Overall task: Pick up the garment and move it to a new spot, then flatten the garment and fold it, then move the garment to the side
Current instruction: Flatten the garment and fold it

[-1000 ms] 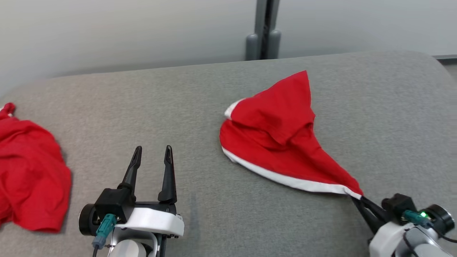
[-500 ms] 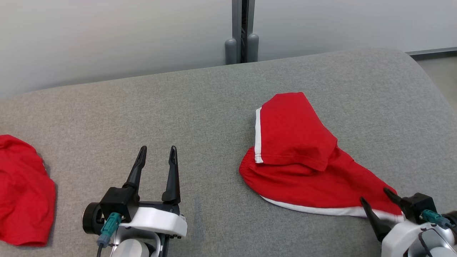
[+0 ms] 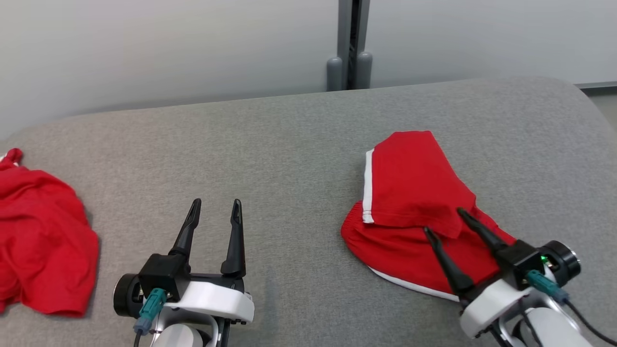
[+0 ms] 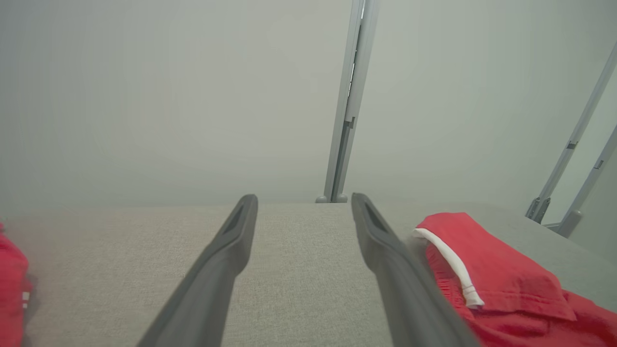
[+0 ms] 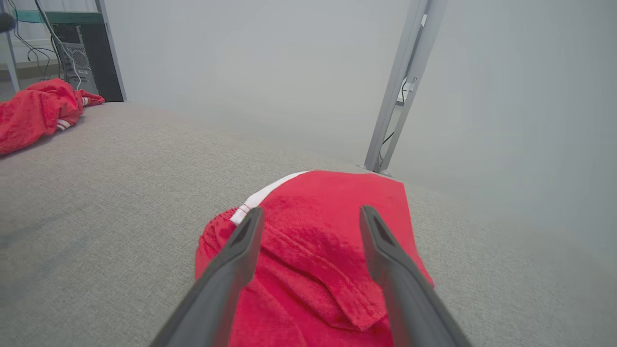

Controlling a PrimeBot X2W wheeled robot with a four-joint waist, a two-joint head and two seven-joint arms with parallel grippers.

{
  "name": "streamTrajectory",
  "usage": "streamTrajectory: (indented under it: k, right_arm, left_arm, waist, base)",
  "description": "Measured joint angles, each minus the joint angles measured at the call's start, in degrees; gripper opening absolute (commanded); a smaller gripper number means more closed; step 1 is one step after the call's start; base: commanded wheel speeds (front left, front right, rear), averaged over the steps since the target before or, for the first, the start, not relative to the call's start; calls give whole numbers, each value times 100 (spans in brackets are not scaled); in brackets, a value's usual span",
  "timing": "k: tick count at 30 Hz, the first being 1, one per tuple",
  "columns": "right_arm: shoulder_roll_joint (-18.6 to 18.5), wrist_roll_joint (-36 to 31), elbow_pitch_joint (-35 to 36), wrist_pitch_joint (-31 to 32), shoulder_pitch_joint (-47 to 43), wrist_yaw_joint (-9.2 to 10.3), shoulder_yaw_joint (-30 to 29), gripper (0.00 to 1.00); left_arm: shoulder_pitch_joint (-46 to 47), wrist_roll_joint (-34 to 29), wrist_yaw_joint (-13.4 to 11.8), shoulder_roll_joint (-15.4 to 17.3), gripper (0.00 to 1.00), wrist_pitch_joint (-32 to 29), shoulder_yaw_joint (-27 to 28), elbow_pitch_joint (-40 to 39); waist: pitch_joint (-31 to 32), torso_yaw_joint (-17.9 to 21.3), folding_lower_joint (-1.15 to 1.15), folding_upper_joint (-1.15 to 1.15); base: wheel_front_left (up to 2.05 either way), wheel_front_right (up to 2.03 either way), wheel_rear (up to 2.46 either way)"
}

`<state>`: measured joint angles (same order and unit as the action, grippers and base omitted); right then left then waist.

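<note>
- The red garment [image 3: 409,193] lies bunched on the right of the grey surface [image 3: 289,144].
- The right hand [image 3: 443,220] hovers over its near edge, spread wide, holding nothing.
- The left hand [image 3: 216,202], also wide, sits well apart to the left.

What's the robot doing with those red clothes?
A two-armed robot is working on a red garment with white trim, lying bunched on a grey cushioned surface. Its right gripper hovers open over it, holding nothing. The left gripper is open too, above bare surface. A second red garment lies crumpled at the far left.
</note>
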<state>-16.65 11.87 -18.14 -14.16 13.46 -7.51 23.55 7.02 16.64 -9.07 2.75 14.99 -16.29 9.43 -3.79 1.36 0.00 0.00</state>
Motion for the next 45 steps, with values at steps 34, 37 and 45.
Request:
streamTrajectory:
  k: [34, 37, 45]
  right_arm:
    - [979, -655, -1908, -100, 829, 0, -735, 0]
    - [989, -650, -1762, -99, 829, 0, -813, 0]
    - [394, -427, -1397, -100, 879, 0, -1215, 0]
  left_arm:
    - [60, 52, -109, 3, 100, -1, -308, -33]
    - [64, 52, -116, 2, 100, 0, -287, -38]
    - [90, 58, -118, 2, 100, -1, -309, -46]
  waist:
    - [-495, -1124, 0, 0]
    - [-492, -1060, 0, 0]
    - [-497, -843, 0, 0]
  base:
    - [0, 0, 0]
    - [0, 0, 0]
    - [0, 0, 0]
